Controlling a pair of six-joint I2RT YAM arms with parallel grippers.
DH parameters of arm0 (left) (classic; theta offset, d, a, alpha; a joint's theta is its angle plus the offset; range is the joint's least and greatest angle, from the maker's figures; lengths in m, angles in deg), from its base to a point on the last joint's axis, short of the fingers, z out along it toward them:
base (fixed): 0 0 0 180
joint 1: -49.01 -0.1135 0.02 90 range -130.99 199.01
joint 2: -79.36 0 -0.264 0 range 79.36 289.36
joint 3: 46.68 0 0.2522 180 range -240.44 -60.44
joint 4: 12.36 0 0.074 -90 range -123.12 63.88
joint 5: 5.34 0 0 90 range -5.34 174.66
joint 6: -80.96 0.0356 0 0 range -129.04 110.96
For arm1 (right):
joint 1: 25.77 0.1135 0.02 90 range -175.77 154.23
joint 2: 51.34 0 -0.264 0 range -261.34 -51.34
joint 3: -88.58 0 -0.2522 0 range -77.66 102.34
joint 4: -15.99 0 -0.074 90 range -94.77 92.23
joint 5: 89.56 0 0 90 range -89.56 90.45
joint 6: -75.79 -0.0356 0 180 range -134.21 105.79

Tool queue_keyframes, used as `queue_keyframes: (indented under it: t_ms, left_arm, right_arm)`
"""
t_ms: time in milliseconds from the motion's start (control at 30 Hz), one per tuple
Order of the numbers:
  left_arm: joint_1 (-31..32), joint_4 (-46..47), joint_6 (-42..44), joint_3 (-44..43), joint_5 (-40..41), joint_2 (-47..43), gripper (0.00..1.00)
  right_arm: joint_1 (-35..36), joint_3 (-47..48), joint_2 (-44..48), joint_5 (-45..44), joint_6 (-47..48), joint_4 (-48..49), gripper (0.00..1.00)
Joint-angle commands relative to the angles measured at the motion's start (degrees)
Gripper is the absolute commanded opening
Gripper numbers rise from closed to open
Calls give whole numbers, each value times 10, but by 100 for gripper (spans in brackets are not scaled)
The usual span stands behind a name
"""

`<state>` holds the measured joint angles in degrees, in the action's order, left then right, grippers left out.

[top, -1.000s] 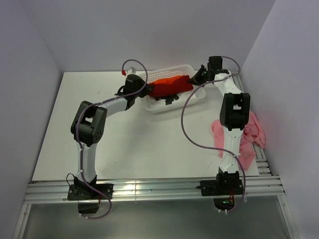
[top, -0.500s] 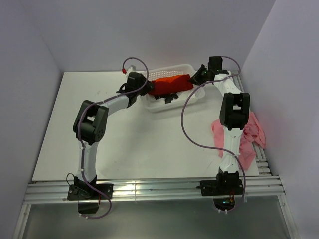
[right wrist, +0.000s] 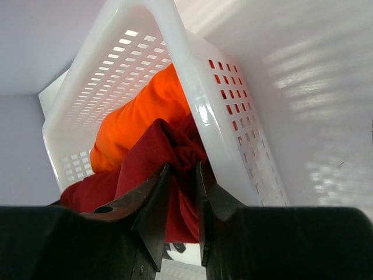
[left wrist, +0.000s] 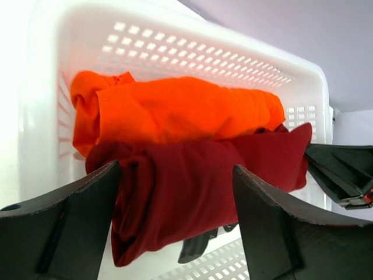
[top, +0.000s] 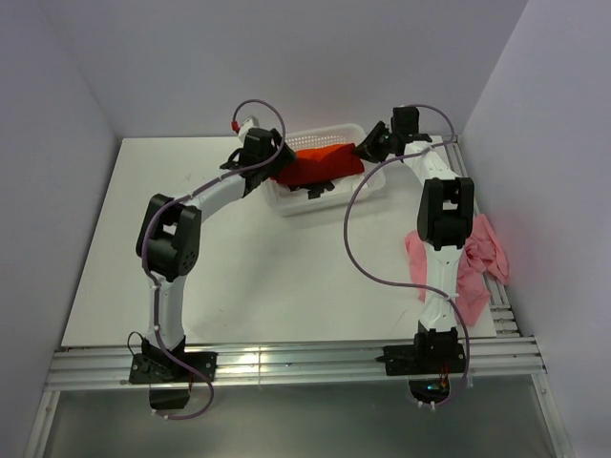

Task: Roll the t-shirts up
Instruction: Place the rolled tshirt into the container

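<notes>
White desk [top: 239,277] is carrying a basket [left wrist: 175,52], where the rolled dark red shirt [left wrist: 192,192] is lying against the orange shirt [left wrist: 175,111]. Left claw [left wrist: 175,172] is spreading wide, having just let go. Right claw [right wrist: 183,165] is parting narrowly around red cloth, grip unclear. Pink shirt [top: 482,258] is waiting unrolled, likely next.

White worktop [top: 286,267], walls close on three sides. Directly on it: white lattice basket [top: 323,202] at the far edge, right of centre. Pale pink t-shirt [top: 482,258] crumpled at the right edge, partly behind the right arm, well apart from the basket. Metal rail [top: 286,363] runs along the near edge.
</notes>
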<state>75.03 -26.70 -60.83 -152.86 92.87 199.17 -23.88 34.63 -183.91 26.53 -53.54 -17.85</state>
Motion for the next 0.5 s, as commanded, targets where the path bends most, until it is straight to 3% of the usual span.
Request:
queue_keyframes:
  t_ms: [0,233,467]
  left_arm:
    - [3,-50,35,-46,35,-19,81]
    - [6,-64,39,-52,47,-19,80]
    - [9,-93,66,-72,75,-54,80]
  right_arm:
    - [-2,6,31,-9,7,22,32]
    - [0,-37,83,-35,23,30,39]
    - [0,-38,113,-61,43,12,40]
